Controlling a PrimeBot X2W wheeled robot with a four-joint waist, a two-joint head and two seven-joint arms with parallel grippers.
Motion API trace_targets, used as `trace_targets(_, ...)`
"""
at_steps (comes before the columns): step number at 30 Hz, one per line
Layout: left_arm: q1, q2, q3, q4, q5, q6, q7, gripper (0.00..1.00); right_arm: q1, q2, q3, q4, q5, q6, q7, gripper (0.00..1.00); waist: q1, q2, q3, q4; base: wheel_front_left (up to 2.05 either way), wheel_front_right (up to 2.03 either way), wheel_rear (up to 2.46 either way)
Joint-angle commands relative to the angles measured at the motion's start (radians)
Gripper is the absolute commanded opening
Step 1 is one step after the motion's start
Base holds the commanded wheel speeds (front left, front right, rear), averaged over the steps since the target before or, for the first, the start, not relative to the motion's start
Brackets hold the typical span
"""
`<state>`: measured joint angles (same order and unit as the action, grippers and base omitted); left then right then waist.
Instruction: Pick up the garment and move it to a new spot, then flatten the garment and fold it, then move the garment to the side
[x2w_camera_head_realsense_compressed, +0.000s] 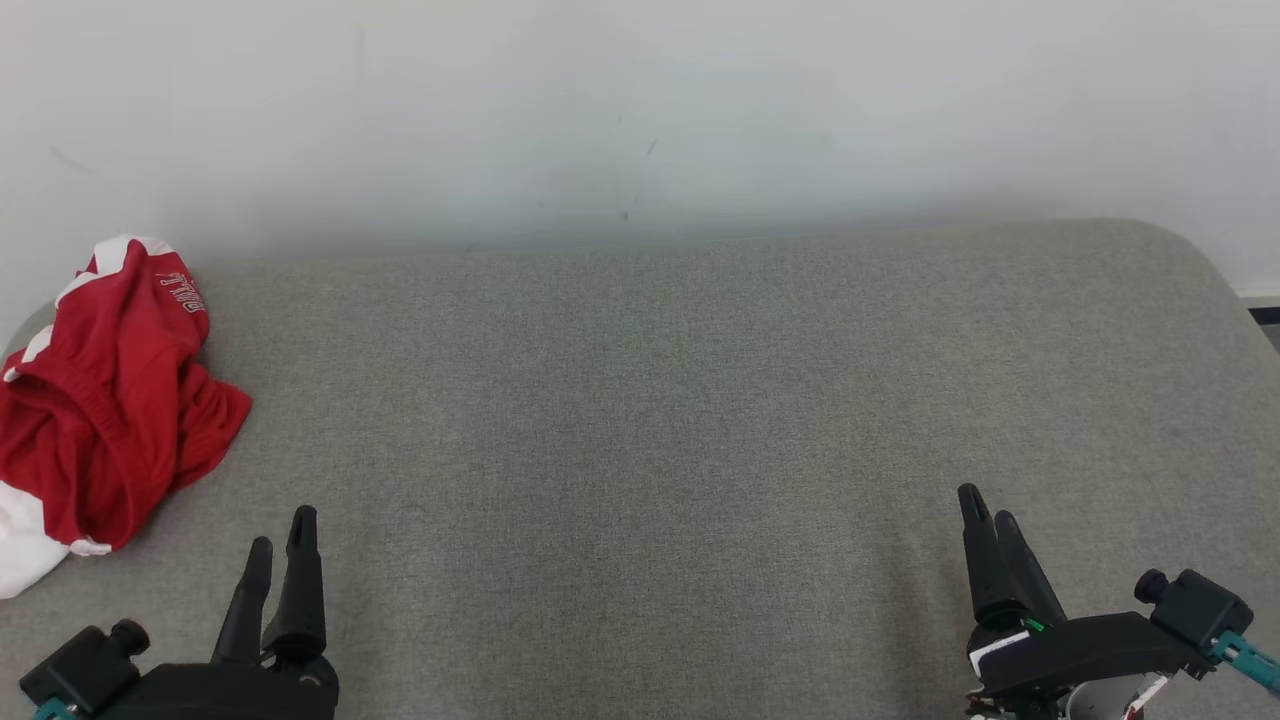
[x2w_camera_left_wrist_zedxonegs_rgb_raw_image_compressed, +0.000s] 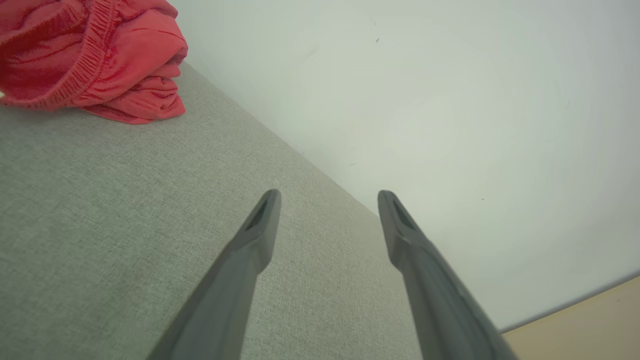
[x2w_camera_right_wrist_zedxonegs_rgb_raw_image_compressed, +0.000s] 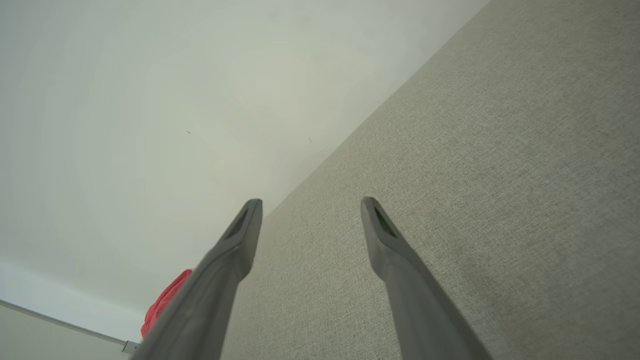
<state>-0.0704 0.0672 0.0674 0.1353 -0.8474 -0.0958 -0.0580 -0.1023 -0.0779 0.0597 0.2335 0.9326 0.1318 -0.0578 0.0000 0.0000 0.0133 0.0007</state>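
Left jaws and right jaws both spread, empty, over the grey fabric surface (x2w_camera_head_realsense_compressed: 640, 400). Red garment (x2w_camera_head_realsense_compressed: 110, 400) sits bunched at its far-left edge, nearest the left jaws. Likely risks: pinching one layer only, dragging it off the edge.

Open grey upholstery (x2w_camera_head_realsense_compressed: 640, 420) ahead; red garment (x2w_camera_head_realsense_compressed: 110, 400) far left, wall (x2w_camera_head_realsense_compressed: 640, 120) behind.

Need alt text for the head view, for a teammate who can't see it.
A crumpled red and white garment lies at the far left edge of a grey fabric surface, untouched. The left claw and right claw sit empty at the lower corners, with a pale wall behind.
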Motion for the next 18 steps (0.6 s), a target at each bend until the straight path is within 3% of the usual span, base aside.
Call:
trace_targets(1,-0.006,0.013,-0.007,-0.023,0.044,0.005,-0.011,1.0,-0.02,-0.009,0.01,-0.008,-0.041,-0.001,-0.012,1.0,0.0,0.0,0.0,0.0,0.0,0.0,0.0)
trace_targets(18,0.028,0.055,-0.04,-0.062,0.266,0.056,-0.064,1.0,-0.018,-0.015,0.055,-0.017,-0.284,-0.001,-0.065,1.0,0.0,0.0,-0.006,-0.003,0.0,0.0,0.0)
